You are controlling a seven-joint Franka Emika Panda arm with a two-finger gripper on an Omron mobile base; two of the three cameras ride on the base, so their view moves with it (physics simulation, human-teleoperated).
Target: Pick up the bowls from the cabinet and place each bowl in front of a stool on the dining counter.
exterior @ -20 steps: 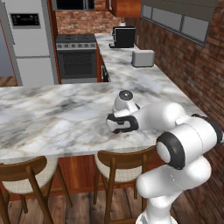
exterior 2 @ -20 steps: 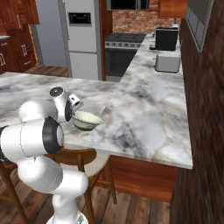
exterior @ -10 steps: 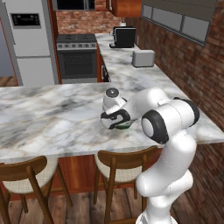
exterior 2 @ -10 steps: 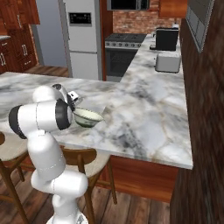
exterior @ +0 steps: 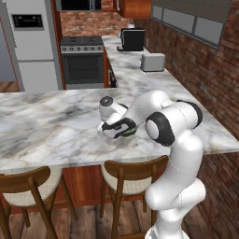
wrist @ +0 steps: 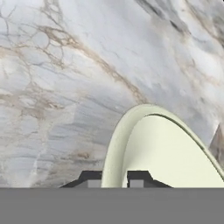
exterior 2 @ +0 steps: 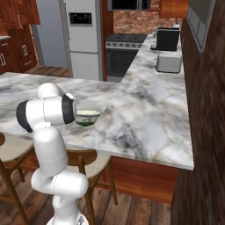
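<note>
A cream bowl [exterior: 129,133] with an olive rim is low over the dining counter [exterior: 46,126], near its front edge. I cannot tell whether its base touches the marble. My gripper [exterior: 115,131] is shut on its near rim. In the hand view the rim of the bowl [wrist: 166,153] runs between the two dark fingertips [wrist: 90,177] of the gripper [wrist: 114,178]. From the right, the bowl [exterior 2: 89,117] shows beside my forearm above the counter [exterior 2: 145,118]. A stool [exterior: 133,179] stands below it, and another stool [exterior: 23,186] to the left.
A toaster [exterior: 153,61] and a coffee machine [exterior: 132,39] stand on the far worktop by the brick wall. The stove [exterior: 83,58] and fridge [exterior: 29,44] are behind the island. Stools [exterior 2: 88,160] press close around my base.
The arm's elbow has swung up and to the left of the left base view. The hand and the bowl have stayed at nearly the same spot on the counter.
</note>
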